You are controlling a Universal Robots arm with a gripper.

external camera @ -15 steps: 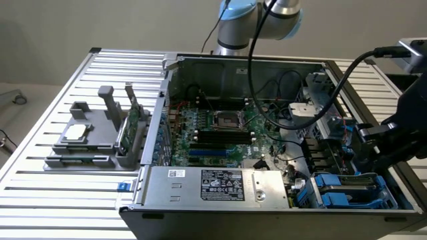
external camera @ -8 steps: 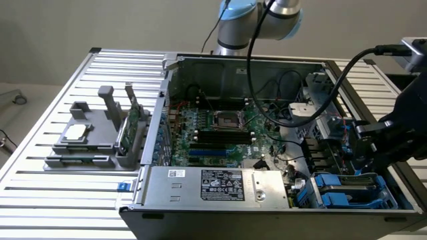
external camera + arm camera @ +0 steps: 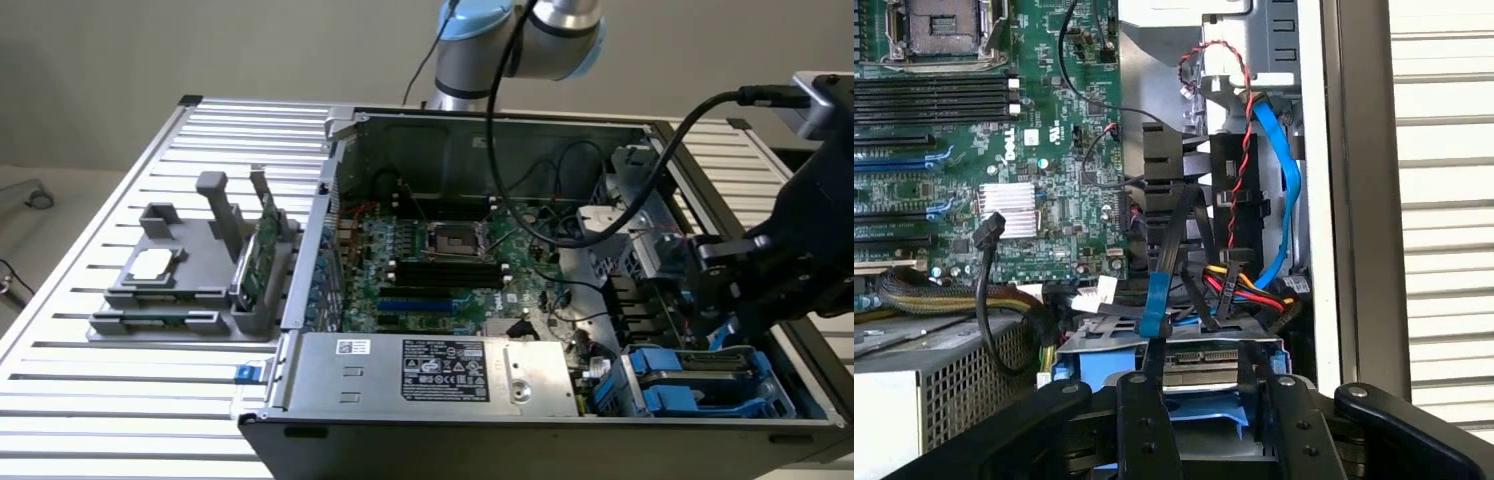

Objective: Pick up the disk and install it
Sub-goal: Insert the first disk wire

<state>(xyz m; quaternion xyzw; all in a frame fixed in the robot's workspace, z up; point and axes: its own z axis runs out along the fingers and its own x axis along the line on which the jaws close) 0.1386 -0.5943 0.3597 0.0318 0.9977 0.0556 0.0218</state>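
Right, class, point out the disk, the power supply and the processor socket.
disk [image 3: 1199, 364], wrist view, grey edge within its blue frame
power supply [image 3: 447, 370], exterior view, its black label
processor socket [image 3: 451, 238], exterior view, socket centre

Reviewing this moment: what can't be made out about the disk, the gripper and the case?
- Wrist view: most of the disk, label included, is hidden behind the gripper.
- Exterior view: the print on the power supply label is too small to read.
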